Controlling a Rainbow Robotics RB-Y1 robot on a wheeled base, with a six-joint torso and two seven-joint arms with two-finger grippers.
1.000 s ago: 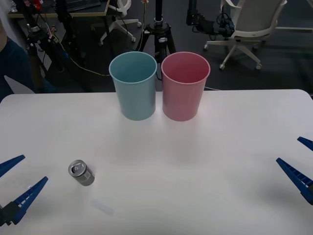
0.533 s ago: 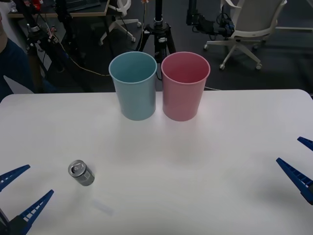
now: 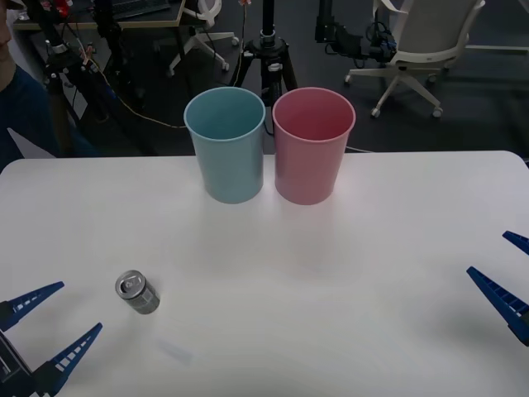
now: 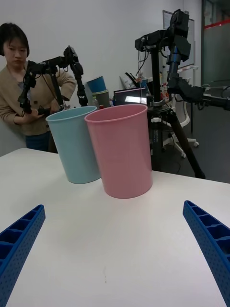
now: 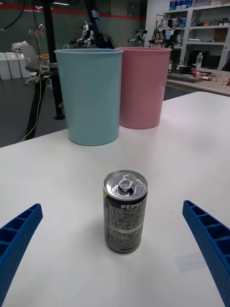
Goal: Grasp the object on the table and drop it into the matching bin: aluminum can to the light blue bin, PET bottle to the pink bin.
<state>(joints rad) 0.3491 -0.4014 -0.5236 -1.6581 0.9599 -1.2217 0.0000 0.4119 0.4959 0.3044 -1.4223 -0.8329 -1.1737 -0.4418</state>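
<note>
A small silver-grey aluminum can [image 3: 137,293] [image 5: 125,211] stands upright on the white table [image 3: 331,273], near its front left. My left gripper [image 3: 51,329] is open, low at the front left corner, a short way to the left of the can; the left wrist view has the can centred between the blue fingers [image 5: 17,235]. The light blue bin [image 3: 226,144] [image 5: 91,94] and the pink bin [image 3: 313,145] [image 4: 121,150] stand side by side at the table's far edge. My right gripper [image 3: 504,277] stays open at the right edge.
Beyond the table's far edge are a tripod [image 3: 269,50], an office chair [image 3: 421,45] and cables on the dark floor. A person [image 4: 28,105] stands beyond the table's far left corner, touching nothing on the table. A faint smudge [image 3: 175,351] marks the tabletop near the can.
My left gripper has moved right and a little nearer the can. The can, both bins and my right gripper have not moved.
</note>
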